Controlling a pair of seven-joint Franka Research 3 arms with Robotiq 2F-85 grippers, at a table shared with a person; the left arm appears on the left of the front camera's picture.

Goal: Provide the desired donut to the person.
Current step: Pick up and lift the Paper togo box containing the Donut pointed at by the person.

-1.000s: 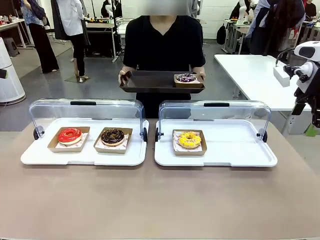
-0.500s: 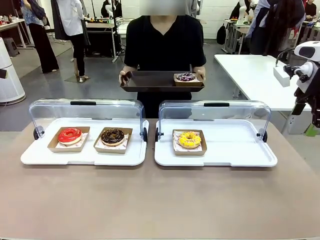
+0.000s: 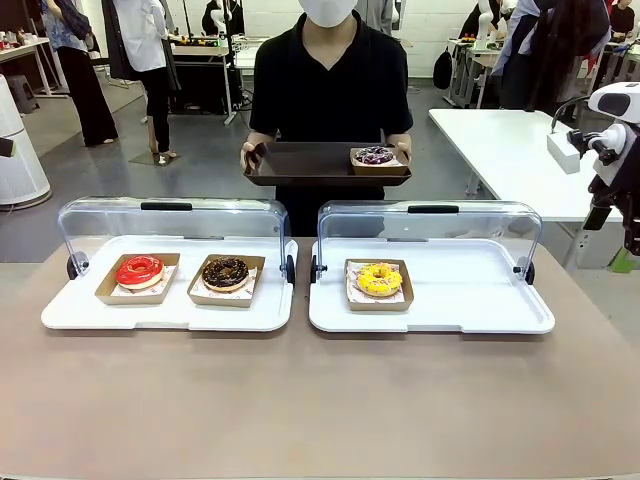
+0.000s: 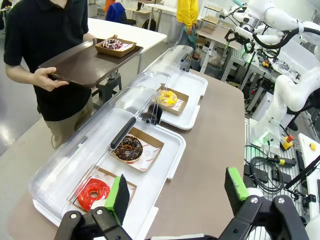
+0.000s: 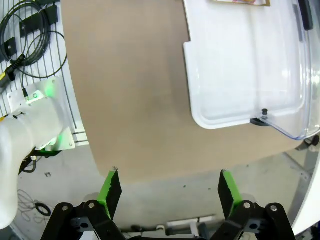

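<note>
Person point(image 3: 330, 80) shifts slightly with brown tray point(image 3: 300, 162); donuts, table point(image 3: 320, 400) unchanged.

Front view: purple-topped donut point(image 3: 375, 155) already on tray. Red donut point(image 3: 139, 270) and chocolate donut point(image 3: 226, 272) in left case point(image 3: 70, 315), yellow donut point(image 3: 379, 279) in right case point(image 3: 480, 310), lids rolled back. Which one wanted: cannot tell.

Left wrist view: left claw point(image 4: 176, 192) wide, empty, over table's end by left case. Red donut nearest, chocolate beyond, yellow farthest.

Right wrist view: right claw point(image 5: 169, 189) wide, empty, beyond table edge, right case corner ahead. Likely nearer arm for yellow.
</note>
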